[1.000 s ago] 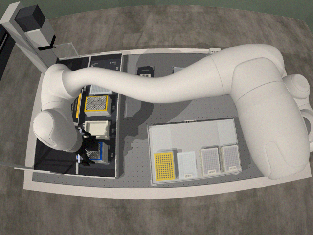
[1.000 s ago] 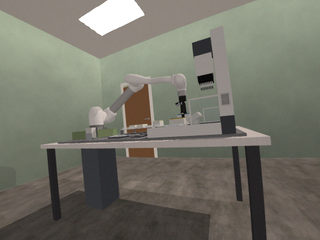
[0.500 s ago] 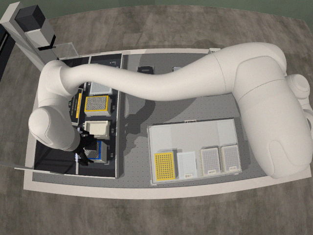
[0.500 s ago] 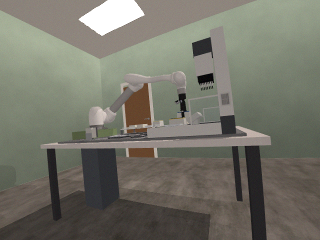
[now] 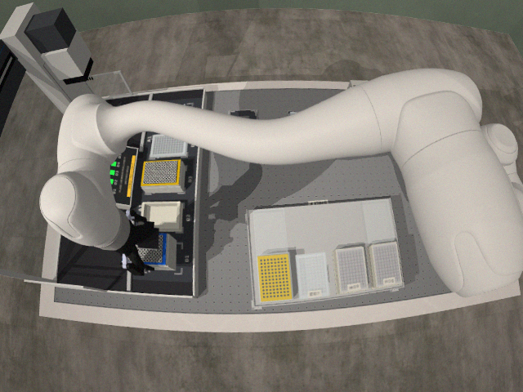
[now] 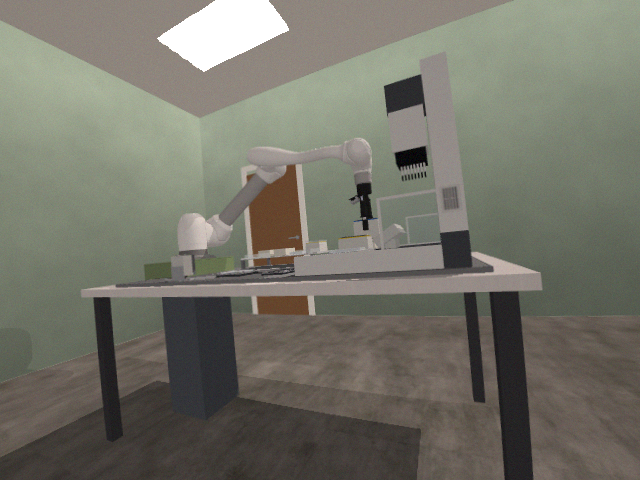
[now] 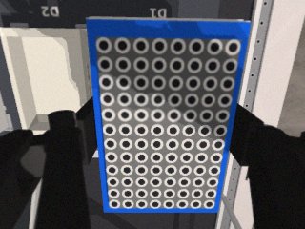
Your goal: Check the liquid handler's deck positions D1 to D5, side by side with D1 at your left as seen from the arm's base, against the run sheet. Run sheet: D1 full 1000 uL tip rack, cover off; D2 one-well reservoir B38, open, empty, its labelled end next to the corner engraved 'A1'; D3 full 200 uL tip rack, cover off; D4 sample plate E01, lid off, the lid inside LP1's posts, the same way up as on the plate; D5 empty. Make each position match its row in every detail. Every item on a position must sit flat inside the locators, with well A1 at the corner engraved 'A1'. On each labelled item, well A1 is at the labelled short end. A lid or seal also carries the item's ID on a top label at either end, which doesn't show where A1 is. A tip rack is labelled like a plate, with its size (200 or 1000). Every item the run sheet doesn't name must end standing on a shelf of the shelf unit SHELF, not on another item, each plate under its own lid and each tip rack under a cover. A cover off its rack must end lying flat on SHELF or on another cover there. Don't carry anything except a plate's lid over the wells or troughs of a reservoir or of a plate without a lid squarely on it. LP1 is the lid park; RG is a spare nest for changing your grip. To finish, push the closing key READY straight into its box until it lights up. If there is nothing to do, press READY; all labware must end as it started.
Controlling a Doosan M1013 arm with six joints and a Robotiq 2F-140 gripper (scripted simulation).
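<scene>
My gripper (image 7: 159, 106) is shut on a blue-framed tip rack (image 7: 167, 119), cover off, with its holes full of tips. The fingers clamp its two long sides. In the overhead view the rack (image 5: 159, 251) is at deck position D1, and the side view (image 6: 364, 223) shows it a little above the deck. The cream one-well reservoir (image 5: 163, 215) stands open at D2 and shows at the left of the wrist view (image 7: 43, 81). A yellow-framed tip rack (image 5: 163, 172) is at D3. A well plate (image 5: 168, 146) is at D4. My arm hides D5 and the lid park.
The shelf unit (image 5: 323, 248) holds a yellow rack (image 5: 274, 277), a clear lidded item (image 5: 312, 273) and two lidded plates (image 5: 350, 269) (image 5: 385, 263). The liquid handler's tower (image 5: 51, 51) rises at the far left. A deck wall (image 7: 253, 95) runs just right of the rack.
</scene>
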